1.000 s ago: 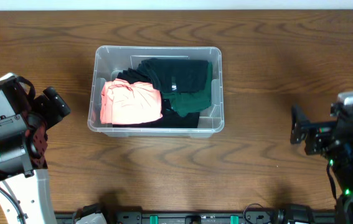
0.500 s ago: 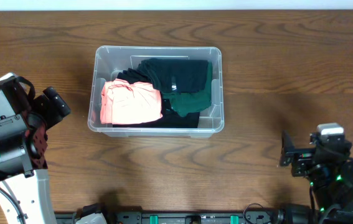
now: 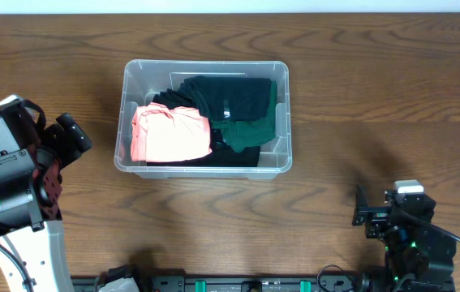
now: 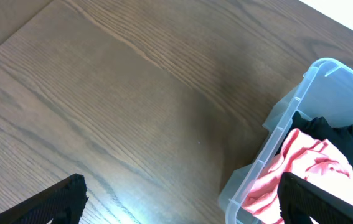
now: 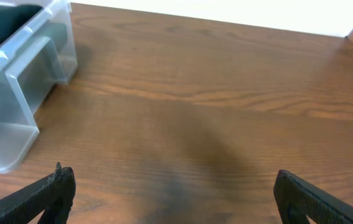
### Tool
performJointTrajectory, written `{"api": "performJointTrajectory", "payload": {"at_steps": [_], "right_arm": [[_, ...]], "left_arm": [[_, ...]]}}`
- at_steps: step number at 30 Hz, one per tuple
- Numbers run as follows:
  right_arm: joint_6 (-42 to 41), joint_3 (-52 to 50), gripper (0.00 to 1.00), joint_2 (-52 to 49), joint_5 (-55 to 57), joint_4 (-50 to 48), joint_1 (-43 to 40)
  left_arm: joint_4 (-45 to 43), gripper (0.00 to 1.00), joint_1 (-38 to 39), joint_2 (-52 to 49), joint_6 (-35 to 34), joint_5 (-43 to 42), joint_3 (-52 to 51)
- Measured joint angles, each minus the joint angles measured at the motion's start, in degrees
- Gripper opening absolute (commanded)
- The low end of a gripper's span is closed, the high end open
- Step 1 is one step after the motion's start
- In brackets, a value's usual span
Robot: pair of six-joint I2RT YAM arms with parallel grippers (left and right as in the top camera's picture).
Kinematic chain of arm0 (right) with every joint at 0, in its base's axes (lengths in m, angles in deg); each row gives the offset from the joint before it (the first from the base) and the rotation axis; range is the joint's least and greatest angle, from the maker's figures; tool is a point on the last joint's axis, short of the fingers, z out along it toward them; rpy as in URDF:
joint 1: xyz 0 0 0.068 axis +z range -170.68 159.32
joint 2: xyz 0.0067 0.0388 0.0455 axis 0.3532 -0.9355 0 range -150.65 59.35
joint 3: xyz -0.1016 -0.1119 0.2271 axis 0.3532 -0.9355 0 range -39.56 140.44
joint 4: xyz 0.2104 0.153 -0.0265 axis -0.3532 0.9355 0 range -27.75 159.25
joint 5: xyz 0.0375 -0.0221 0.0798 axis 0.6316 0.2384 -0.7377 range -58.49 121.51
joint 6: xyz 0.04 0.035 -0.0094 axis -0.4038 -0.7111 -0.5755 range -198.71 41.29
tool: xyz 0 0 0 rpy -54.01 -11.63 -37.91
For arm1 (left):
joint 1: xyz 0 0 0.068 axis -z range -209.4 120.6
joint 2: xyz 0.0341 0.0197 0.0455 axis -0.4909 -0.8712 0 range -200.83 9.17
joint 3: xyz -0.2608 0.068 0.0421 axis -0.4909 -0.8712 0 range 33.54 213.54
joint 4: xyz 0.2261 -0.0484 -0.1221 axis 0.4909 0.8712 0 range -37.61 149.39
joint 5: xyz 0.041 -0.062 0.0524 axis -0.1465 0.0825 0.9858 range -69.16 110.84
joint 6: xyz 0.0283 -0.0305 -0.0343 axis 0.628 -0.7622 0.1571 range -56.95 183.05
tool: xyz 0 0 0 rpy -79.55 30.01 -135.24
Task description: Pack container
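The clear plastic container point(image 3: 281, 122) stands on the wooden table, left of centre. It holds a pink garment point(image 3: 170, 135), a black garment point(image 3: 230, 96) and a dark green garment point(image 3: 252, 130). My left gripper point(image 3: 75, 136) is open and empty, to the left of the container. The left wrist view shows the container's corner point(image 4: 307, 81) and the pink garment point(image 4: 301, 155) between the spread fingers point(image 4: 179, 199). My right gripper point(image 3: 361, 208) is open and empty at the front right, well away from the container point(image 5: 14, 74). Its fingers point(image 5: 175, 193) are spread over bare table.
The wooden table point(image 3: 359, 97) runs out on all sides of the container. A dark rail with green parts point(image 3: 238, 284) lies along the front edge. A white wall shows beyond the far table edge point(image 5: 226, 12).
My right arm has drawn back toward the front edge and a little left. The left arm and the container's contents have not moved.
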Motion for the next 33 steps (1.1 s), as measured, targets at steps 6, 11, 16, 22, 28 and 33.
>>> {"api": "performJointTrajectory", "payload": {"at_steps": [6, 11, 16, 22, 28, 33], "right_arm": [[0.0, -4.3, 0.99, 1.8, 0.0, -1.4, 0.0], [0.0, -5.9, 0.99, 1.8, 0.0, -1.6, 0.0], [0.0, -7.6, 0.99, 1.8, 0.0, -1.7, 0.0], [0.0, -9.5, 0.99, 1.8, 0.0, -1.7, 0.0], [0.0, -10.6, 0.99, 1.8, 0.0, -1.9, 0.0], [0.0, -10.6, 0.99, 1.8, 0.0, -1.9, 0.0]], "left_arm": [[0.0, 0.98, 0.0, 0.0, 0.0, 0.0, 0.0], [0.0, 0.98, 0.0, 0.0, 0.0, 0.0, 0.0], [0.0, 0.98, 0.0, 0.0, 0.0, 0.0, 0.0], [0.0, 0.98, 0.0, 0.0, 0.0, 0.0, 0.0], [0.0, 0.98, 0.0, 0.0, 0.0, 0.0, 0.0], [0.0, 0.98, 0.0, 0.0, 0.0, 0.0, 0.0]]}}
